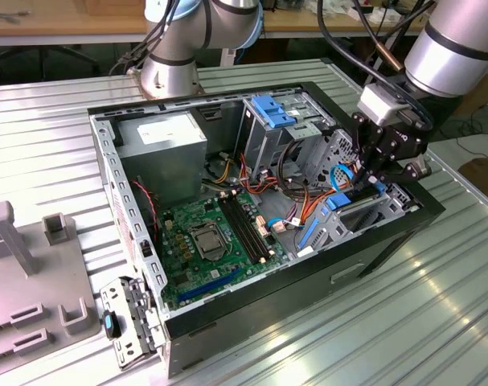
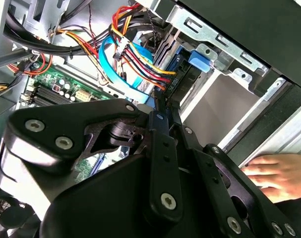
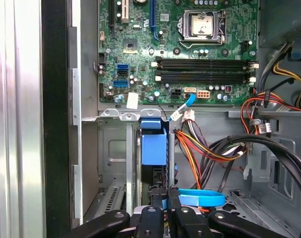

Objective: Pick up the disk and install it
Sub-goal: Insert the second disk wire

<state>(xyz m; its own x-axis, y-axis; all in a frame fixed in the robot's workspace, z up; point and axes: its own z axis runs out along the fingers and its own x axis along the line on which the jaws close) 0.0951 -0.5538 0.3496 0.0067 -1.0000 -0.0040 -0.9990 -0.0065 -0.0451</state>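
In the exterior view the black gripper (image 1: 371, 170) reaches down into the open black desktop computer case (image 1: 227, 314), its fingers pressed together on the dark grey disk in its bright blue plastic carrier (image 1: 350, 199), which sits directly beneath them in the grey metal drive cage (image 1: 388, 211). In the second wrist view a person's hand (image 2: 279, 174) is over the table top just outside the case, beside the gripper. In the first wrist view the disk (image 3: 154, 148) stands just ahead of the fingertips, mostly sunk into the cage, with the green motherboard (image 3: 175, 49) beyond; I judge insertion largely done, though full seating is unclear.
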